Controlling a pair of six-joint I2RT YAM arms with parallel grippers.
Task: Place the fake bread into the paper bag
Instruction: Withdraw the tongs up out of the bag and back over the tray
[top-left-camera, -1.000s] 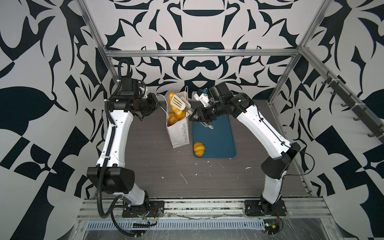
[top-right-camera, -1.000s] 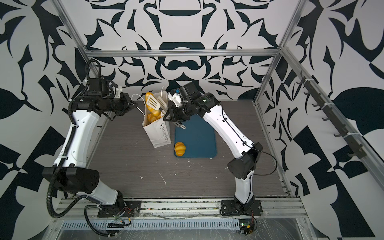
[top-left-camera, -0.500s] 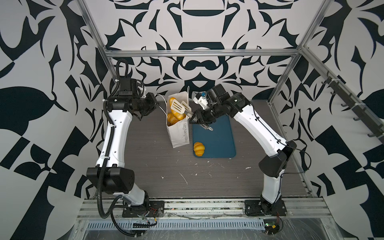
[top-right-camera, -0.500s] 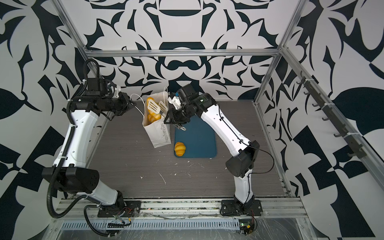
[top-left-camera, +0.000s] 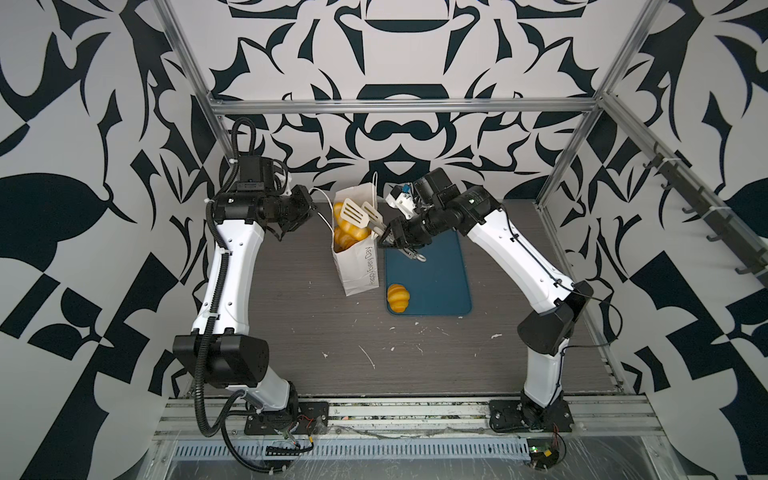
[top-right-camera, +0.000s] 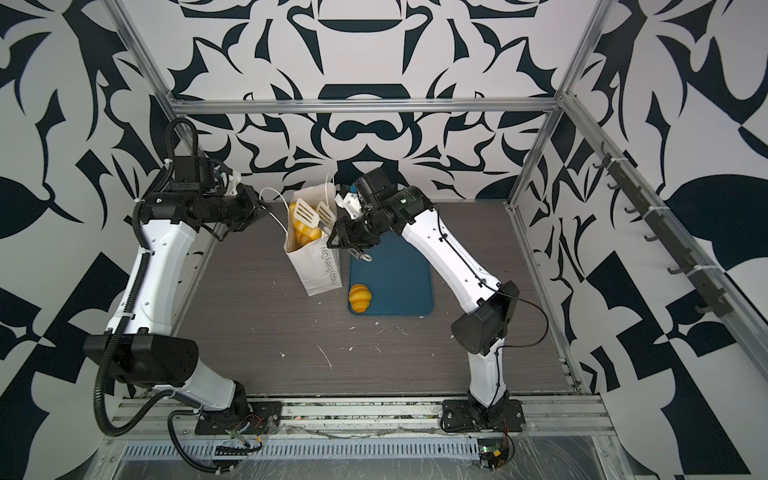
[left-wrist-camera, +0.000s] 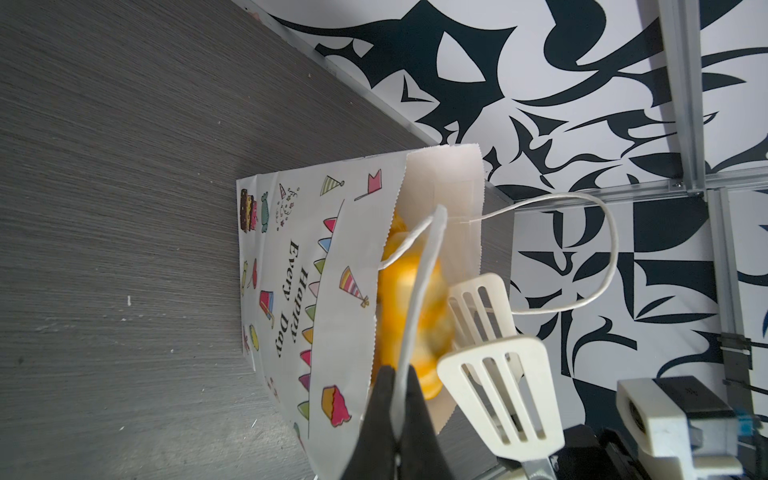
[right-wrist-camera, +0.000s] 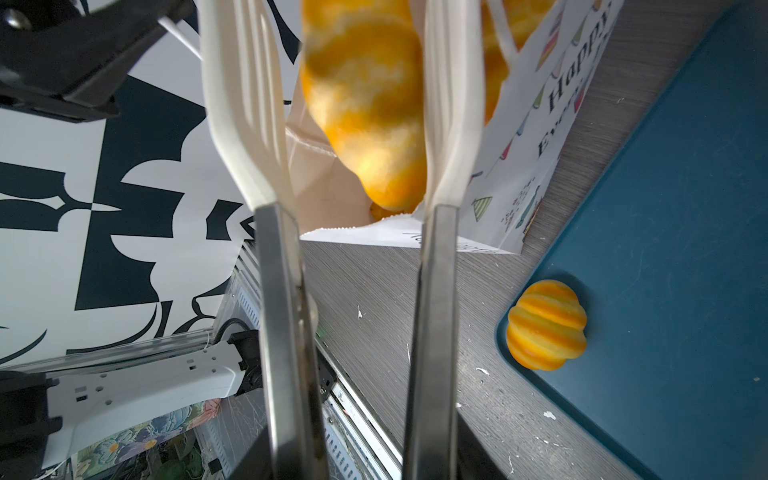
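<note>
Nearest me is the grey table, flecked with white crumbs. Past that, one striped fake bread lies alone on the near left corner of the blue tray. In the right wrist view it sits right at the tray's rounded edge. Just left of the tray the paper bag stands on the table with its mouth open and "Happy Every Day" on its side. Both top views show more orange pieces piled inside it. My left claw is closed tight on one cord handle, which runs from the fingers to the bag's rim. The second handle loop hangs free on the far side. My right claw is over the tray's far left corner, clamped on the steel arms of the tongs. Their cream slotted heads stand apart over the bag's mouth. Between them is another bread piece, blurred. It is against one head, with a gap to the other. I cannot tell whether it is gripped or loose. Farthest off is the black-and-white patterned wall.
</note>
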